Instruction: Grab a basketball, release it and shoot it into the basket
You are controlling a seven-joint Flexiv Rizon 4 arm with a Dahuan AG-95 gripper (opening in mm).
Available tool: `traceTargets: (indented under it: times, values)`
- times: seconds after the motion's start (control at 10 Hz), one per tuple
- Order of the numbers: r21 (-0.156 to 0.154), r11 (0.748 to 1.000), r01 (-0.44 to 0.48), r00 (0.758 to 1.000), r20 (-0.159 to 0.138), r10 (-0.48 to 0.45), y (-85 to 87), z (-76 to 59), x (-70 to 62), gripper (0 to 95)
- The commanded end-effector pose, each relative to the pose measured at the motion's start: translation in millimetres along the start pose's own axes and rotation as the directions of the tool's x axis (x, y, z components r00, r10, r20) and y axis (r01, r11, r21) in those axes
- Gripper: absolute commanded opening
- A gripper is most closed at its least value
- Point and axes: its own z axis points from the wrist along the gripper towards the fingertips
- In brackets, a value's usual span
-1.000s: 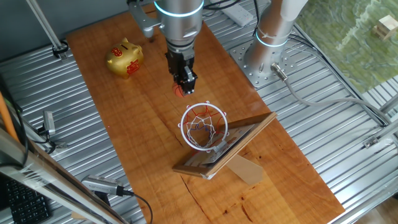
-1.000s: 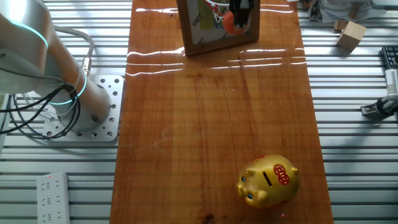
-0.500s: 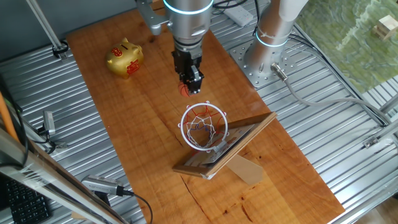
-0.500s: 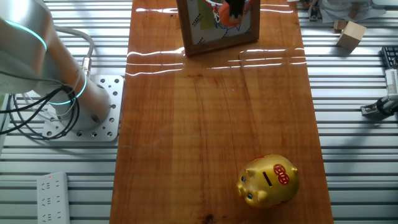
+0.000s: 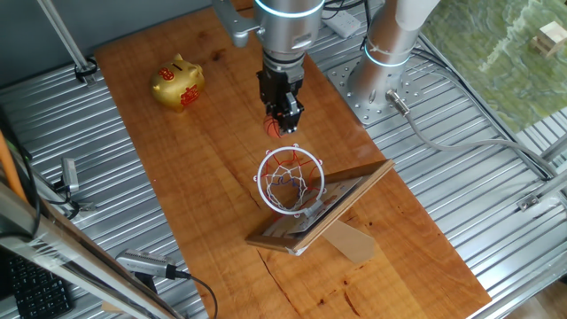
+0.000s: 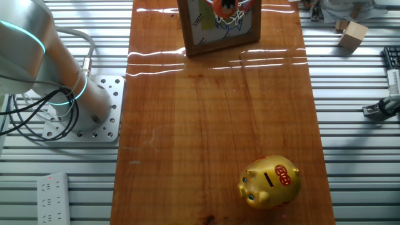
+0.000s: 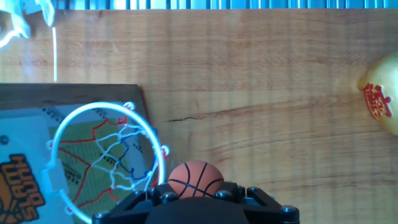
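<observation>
claw [image 5: 285,126]: points down over the wooden tabletop, fingers closed on the ball; in the hand view [image 7: 198,194] only its black tip shows at the bottom edge, ball wedged in it
ball [image 5: 276,128]: tiny, orange, dark seams, held at the claw tip above the table, just beside the hoop ring, not over its opening; hand view [image 7: 196,178] puts it just right of the ring's rim
hoop [image 5: 290,179]: white ring, white-red-blue net, fixed to a tilted backboard [image 5: 341,197] with wooden frame; ring seen from above in the hand view [image 7: 104,160]
other fixed view: ball [image 6: 223,6] at top edge in front of the backboard [image 6: 219,28], claw mostly cut off
piggy bank [image 5: 178,83]: gold, on the table well apart from the hoop, near the far corner
table [image 5: 204,168]: long wooden board on ribbed metal
</observation>
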Motion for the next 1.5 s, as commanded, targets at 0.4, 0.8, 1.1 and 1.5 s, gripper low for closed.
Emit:
traceTargets:
  times: [0.4, 0.8, 1.1, 1.5]
  values:
    - [-0.002, 1.000, -0.001, 1.000, 0.008, 0.001, 0.3, 0.7, -0.7, 0.0]
    - [-0.015, 0.998, 0.056, 0.998, 0.017, -0.056, 0.1, 0.9, -1.0, 0.0]
    - [-0.013, 0.990, 0.143, 0.989, 0.031, -0.142, 0.1, 0.9, -1.0, 0.0]
    - [-0.018, 0.984, 0.179, 0.983, 0.043, -0.178, 0.1, 0.9, -1.0, 0.0]
